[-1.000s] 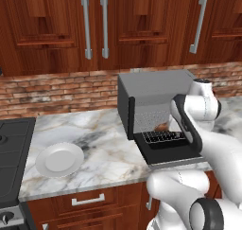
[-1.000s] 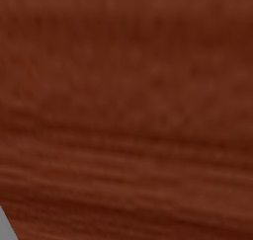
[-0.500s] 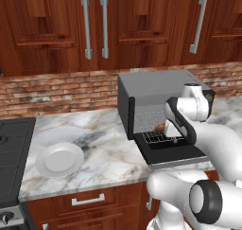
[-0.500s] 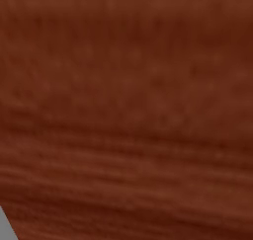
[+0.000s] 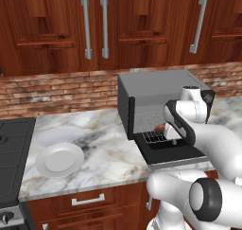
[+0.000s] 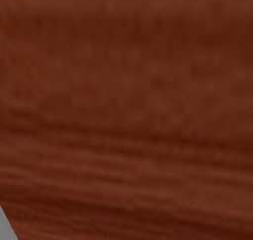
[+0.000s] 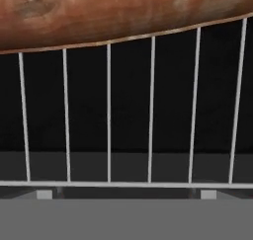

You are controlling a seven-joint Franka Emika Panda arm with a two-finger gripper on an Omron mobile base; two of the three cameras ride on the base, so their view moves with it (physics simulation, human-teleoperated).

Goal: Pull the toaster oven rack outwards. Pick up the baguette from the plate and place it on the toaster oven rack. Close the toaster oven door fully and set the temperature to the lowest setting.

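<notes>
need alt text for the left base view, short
A white robot arm reaches into an open toaster oven on a marble counter, where a baguette lies on the pulled-out rack above the lowered door. An empty white plate sits to the left, below wooden cabinets.

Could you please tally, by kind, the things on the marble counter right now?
Toaster oven, door down: 1
Rack: 1
Baguette, on the rack: 1
Plate, white and bare: 1
Total: 4
</notes>
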